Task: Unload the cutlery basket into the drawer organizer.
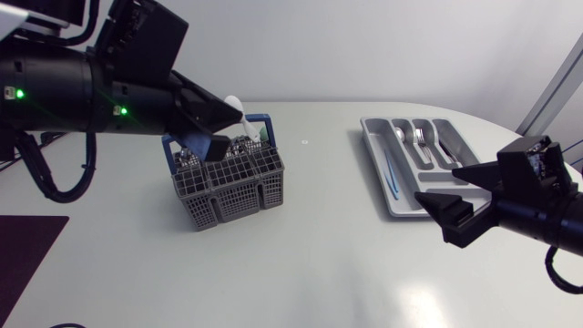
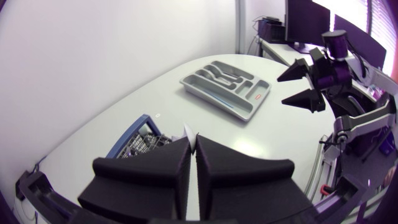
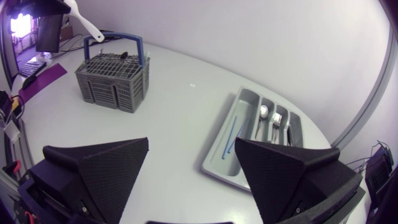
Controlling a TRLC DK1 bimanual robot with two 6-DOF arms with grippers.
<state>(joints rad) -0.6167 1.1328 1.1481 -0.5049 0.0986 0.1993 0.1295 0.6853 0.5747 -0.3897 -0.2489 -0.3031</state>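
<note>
This looks like a robotics lab or test room, not a home kitchen. Two machine arms, the left arm and the right arm, reach in over a broad, pale, round-cornered bench. The left arm has small green status lights glowing on its black casing. The only household things (they read as staged props) sit far apart on the bare top. A grey cutlery basket stands just under the left end effector, which pinches a white utensil. A grey drawer organizer lies ahead of the right end effector, whose fingers are spread wide.
</note>
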